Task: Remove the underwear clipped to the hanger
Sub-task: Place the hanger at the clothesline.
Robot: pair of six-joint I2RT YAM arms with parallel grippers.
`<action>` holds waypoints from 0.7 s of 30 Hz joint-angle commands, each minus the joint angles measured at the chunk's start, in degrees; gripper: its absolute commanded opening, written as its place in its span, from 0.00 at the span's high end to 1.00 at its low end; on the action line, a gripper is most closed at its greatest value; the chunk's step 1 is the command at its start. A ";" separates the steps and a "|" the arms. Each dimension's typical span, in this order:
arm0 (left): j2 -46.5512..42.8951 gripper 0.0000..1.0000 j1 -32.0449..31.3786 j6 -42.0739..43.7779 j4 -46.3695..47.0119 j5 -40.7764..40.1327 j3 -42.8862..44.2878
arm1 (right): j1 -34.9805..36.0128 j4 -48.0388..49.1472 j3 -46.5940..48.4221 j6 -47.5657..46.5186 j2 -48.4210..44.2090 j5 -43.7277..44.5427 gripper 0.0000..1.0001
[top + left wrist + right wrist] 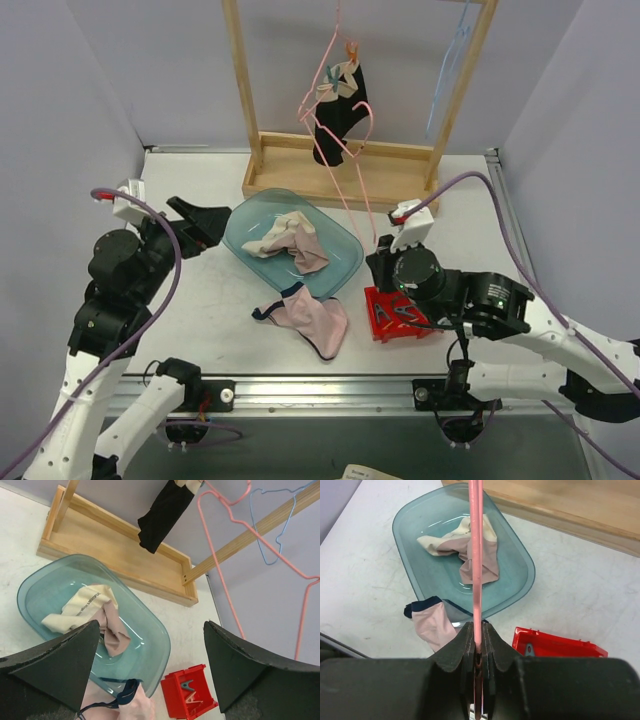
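Right pincer (478, 628) clamps pink hanger (476, 555); left pincer (150, 630) gapes; black underwear (347, 118) hangs seemingly vertical.

Robotics laboratory test cell. Plain pale wall panels (60, 80) close in a white tabletop (200, 300) at the left, right and top of the overhead view. Along the bottom of the frame, a bare aluminium rail (330, 388) carries the bolted bases of two white-and-black robot arms, the left arm (115, 290) and the right arm (490, 300), each trailing an exposed purple cable (178, 270). At upper centre, an unfinished wooden rack (243, 80) stands on the tabletop, bearing a pink hanger (476, 540) of thin wire.
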 commanded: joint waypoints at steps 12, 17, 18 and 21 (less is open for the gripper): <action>-9.64 0.06 0.35 -0.40 -4.92 -1.25 -6.38 | -0.39 -12.60 -0.14 6.26 -6.83 3.06 1.00; -9.20 0.06 0.35 -0.93 -4.92 -0.46 -6.12 | -0.75 -14.19 -1.81 6.88 -4.10 -0.10 1.00; -9.20 0.06 0.35 -1.02 -4.92 -0.46 -6.12 | -0.75 -14.19 -2.16 6.89 -4.01 -0.37 1.00; -8.94 0.06 0.35 -1.02 -4.92 -0.02 -6.03 | -0.83 -16.12 -1.38 9.43 -5.59 3.65 1.00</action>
